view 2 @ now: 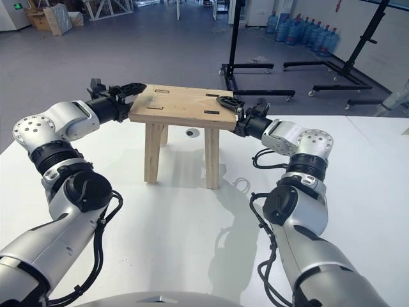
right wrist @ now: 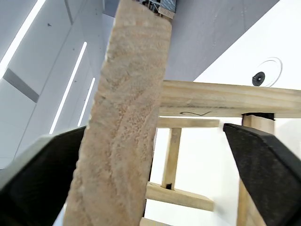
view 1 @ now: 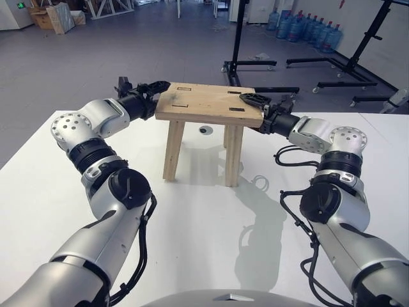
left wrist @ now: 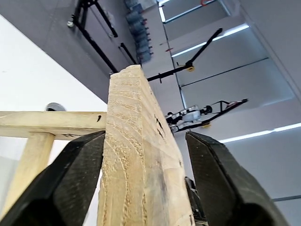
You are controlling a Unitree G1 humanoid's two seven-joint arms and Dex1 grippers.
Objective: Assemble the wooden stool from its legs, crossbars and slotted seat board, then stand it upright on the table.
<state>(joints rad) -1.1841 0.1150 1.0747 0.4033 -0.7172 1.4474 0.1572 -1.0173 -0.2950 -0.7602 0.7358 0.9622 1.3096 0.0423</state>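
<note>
"White table point(view 1: 211, 249) stretches from its near edge up to the stool point(view 1: 204, 109), with the thin shadow of a cable loop point(view 1: 261, 182) lying just right of the near legs point(view 1: 172, 150). Where does the job stand?"

"Built, I'd judge, and upright. The stool is on its legs toward the middle of the far edge, seat board point(view 1: 208, 102) level on top. The left gripper point(view 1: 155, 96) straddles the board's left end and the right gripper point(view 1: 257, 110) its right end. Fingers point(left wrist: 75, 179) are apart on both — one above the wood, one below, not clamped. In the right wrist view one finger point(right wrist: 263, 160) hangs well apart from the board."

"What could spoil it?"

"Backing out crooked. A finger dragging on the board's end could tip the stool or scoot it toward the far edge, which lies not far behind. A lower finger rising would lift that end off its legs."

"Room to move?"

"Enough, I think — each arm has table out toward its own side edge, so a straight outward pull looks safe. Behind the stool a small round fitting point(view 1: 204, 130) sits in the surface. Beyond the far edge is floor, with black stands point(view 1: 255, 64) and water bottles point(view 1: 307, 29) well apart from the work."
</note>
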